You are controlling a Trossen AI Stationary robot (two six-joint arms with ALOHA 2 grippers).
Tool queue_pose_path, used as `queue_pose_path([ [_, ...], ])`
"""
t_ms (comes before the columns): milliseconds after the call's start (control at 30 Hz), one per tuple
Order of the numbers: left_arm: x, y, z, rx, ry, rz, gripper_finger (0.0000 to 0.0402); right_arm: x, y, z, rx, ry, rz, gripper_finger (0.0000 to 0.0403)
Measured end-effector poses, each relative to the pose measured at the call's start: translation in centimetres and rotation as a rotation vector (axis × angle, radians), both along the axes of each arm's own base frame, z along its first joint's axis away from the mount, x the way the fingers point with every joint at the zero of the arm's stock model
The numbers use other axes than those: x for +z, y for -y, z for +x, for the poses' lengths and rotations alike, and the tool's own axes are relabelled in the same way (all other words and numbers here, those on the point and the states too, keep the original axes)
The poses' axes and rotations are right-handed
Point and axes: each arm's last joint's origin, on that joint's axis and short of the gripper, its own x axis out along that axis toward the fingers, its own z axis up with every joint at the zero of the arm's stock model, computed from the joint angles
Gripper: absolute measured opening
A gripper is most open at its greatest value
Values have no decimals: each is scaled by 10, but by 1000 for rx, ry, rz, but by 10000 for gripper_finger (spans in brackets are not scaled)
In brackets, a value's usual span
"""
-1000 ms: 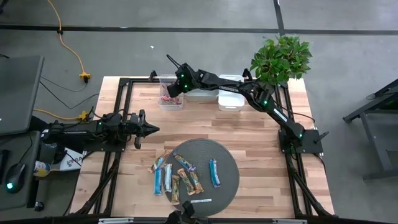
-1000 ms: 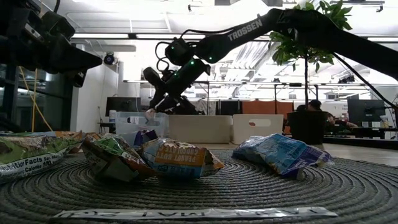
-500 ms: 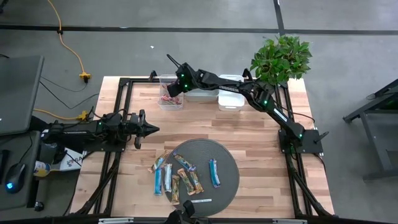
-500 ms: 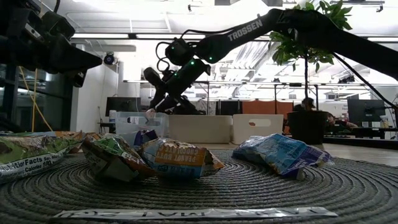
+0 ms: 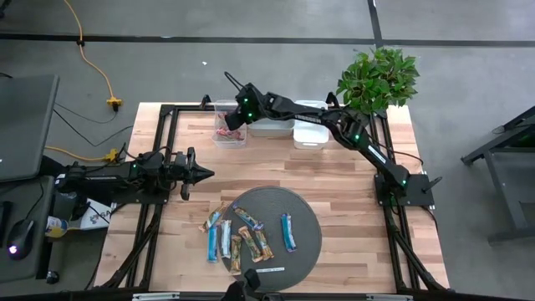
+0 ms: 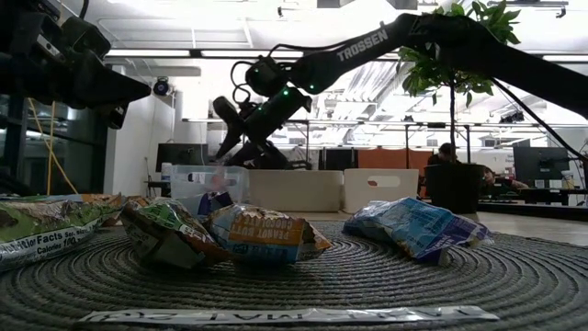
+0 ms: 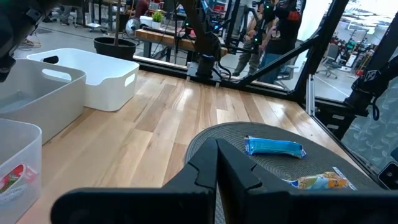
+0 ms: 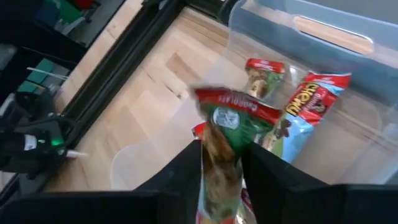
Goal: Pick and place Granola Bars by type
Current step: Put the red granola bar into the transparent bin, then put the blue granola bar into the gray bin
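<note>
Several granola bars (image 5: 242, 236) in blue, orange and green wrappers lie on the round grey mat (image 5: 294, 207). My right gripper (image 8: 221, 168) hangs open over the clear bin (image 5: 227, 124) at the far left of the table. A bar in a red and green wrapper (image 8: 227, 118) shows blurred between and beyond its fingers, and in the low view as a smear (image 6: 217, 187) inside the bin, below the fingertips. At least three more bars (image 8: 264, 74) (image 8: 308, 99) lie on the bin's floor. My left gripper (image 5: 205, 174) waits shut at the table's left, pointing level. My right gripper points slanting down into the clear bin, with the red and green bar (image 8: 219, 155) upright in line with the gap between its fingers. The bar is blurred, and I cannot tell whether either finger touches it.
Two white bins (image 5: 272, 125) (image 5: 311, 132) stand right of the clear one along the far edge, and a potted plant (image 5: 378, 79) stands at the far right corner. A thin white label strip (image 5: 270, 270) lies at the mat's near rim. Bare wood lies between mat and bins.
My right gripper has opened over the clear bin without moving away. The red and green bar, which was at its fingertips, has dropped below them into the bin.
</note>
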Motion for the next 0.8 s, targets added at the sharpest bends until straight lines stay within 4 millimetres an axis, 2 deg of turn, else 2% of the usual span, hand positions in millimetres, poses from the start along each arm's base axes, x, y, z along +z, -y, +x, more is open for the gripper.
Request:
queue_pose_path([
  [267,0,0,0,0,0,0,0,3,6,-3,25,22,32,180],
  [367,0,0,0,0,0,0,0,13,6,-6,26,40,26,191],
  [600,0,0,0,-1,0,0,0,76,-3,-22,82,115,-83,193],
  [800,0,0,0,-2,0,0,0,143,-29,-47,162,170,-181,193],
])
